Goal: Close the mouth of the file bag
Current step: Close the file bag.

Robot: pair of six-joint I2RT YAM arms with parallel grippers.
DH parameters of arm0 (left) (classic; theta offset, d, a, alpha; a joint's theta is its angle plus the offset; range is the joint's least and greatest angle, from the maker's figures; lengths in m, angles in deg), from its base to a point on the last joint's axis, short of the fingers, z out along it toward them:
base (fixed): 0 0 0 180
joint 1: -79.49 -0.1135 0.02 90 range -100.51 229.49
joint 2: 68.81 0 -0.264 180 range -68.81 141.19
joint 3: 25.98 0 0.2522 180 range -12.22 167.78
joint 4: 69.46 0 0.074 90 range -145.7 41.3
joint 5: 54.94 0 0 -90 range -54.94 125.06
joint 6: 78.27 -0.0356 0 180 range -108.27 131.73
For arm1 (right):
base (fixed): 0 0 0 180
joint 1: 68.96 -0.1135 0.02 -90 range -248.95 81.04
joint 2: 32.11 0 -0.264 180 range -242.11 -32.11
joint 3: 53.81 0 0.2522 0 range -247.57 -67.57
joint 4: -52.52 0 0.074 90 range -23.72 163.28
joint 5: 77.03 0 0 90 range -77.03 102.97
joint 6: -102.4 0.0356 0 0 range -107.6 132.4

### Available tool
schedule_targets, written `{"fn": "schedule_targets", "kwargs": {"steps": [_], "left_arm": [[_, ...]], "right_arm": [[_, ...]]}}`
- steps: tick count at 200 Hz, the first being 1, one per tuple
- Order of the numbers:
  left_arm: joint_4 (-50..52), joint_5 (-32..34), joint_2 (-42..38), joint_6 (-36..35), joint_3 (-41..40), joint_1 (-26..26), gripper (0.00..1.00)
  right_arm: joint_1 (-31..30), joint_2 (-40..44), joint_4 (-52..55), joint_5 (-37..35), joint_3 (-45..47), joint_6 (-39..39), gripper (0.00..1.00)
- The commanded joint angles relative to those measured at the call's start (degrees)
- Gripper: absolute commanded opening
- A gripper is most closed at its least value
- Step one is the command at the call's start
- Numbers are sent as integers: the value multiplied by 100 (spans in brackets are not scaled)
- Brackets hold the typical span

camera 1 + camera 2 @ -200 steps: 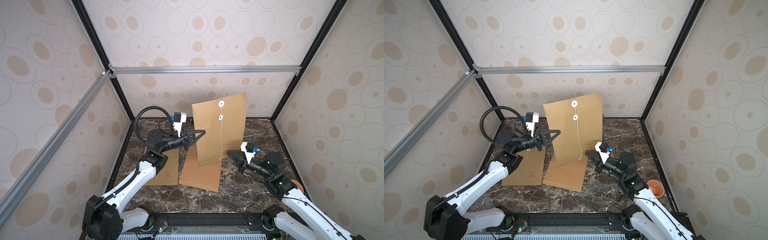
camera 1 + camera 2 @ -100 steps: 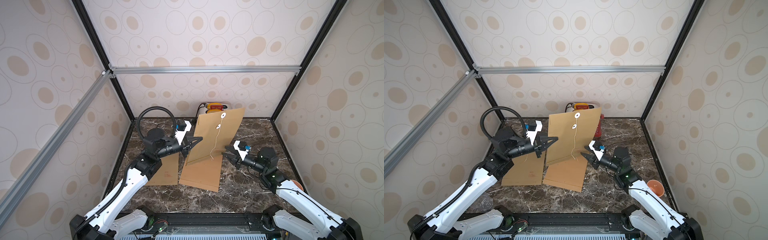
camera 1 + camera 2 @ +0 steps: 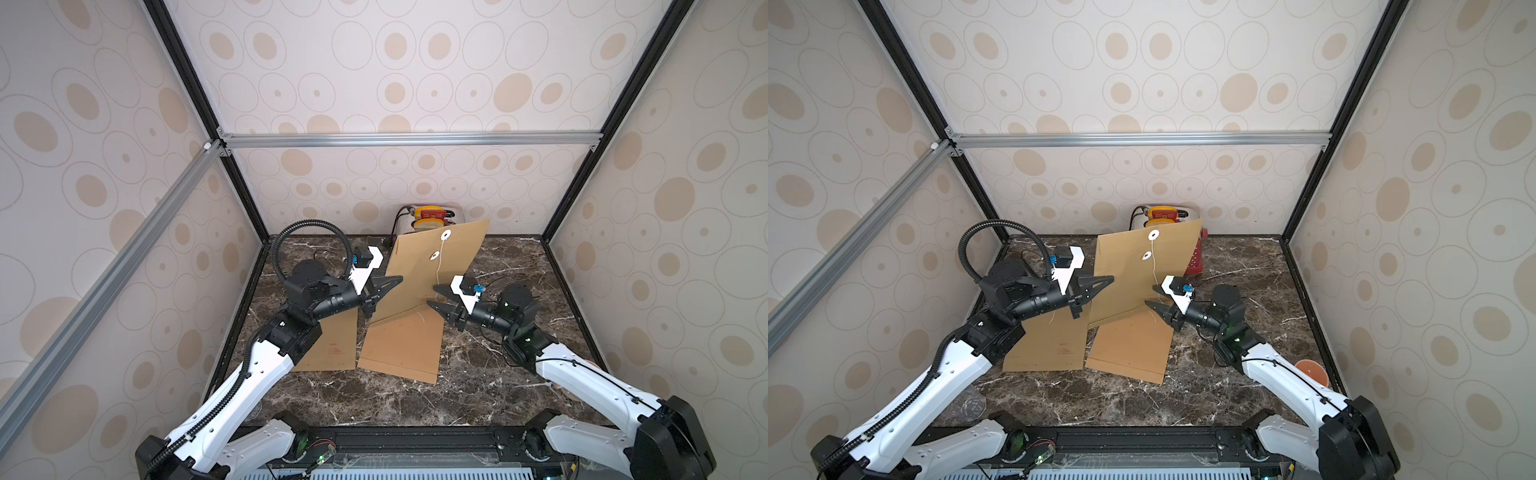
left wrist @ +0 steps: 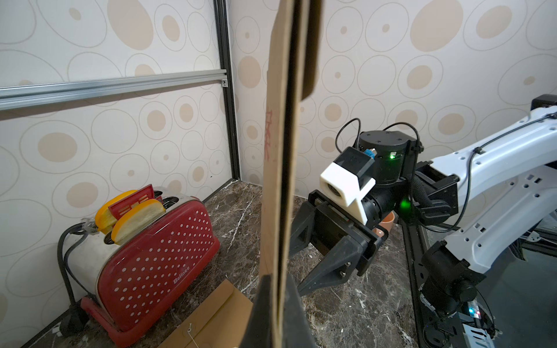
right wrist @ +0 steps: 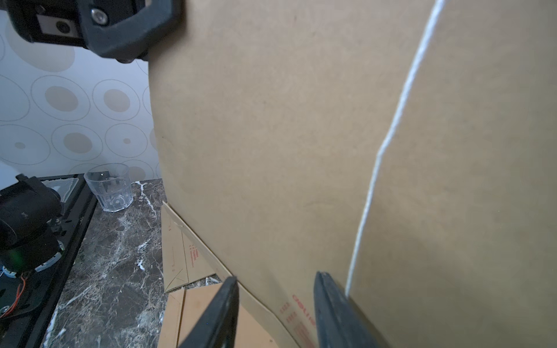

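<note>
File bag: I see it held upright.
Left gripper: clamped on its edge.
Right gripper: jaws apart beside string.

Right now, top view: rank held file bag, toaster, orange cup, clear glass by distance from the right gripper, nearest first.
1. held file bag, directly in front of the right gripper.
2. toaster, farther back, beyond the bag.
3. orange cup, front right, and clear glass, front left: too close to call.
</note>
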Motion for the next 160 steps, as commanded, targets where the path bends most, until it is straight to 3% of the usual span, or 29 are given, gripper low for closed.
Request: {"fn": "schedule_targets", "kwargs": {"steps": [1,25,89,160], "left_arm": [[-256,-100,-135,-86,5,32,0],[-309,-135,-129,-29,-9,31,0],[-322,-135,-123,-16,-11,37,0],[-533,-247,-146,147,-91,39,0]], "right_arm": [[-46,-15,-185,-62,-138,6,42],[-44,38,-192,-103,-111,47,38],[-46,1020,145,-581,329,-480,42],[-44,193,-26,-202,-64,-181,43]]}}
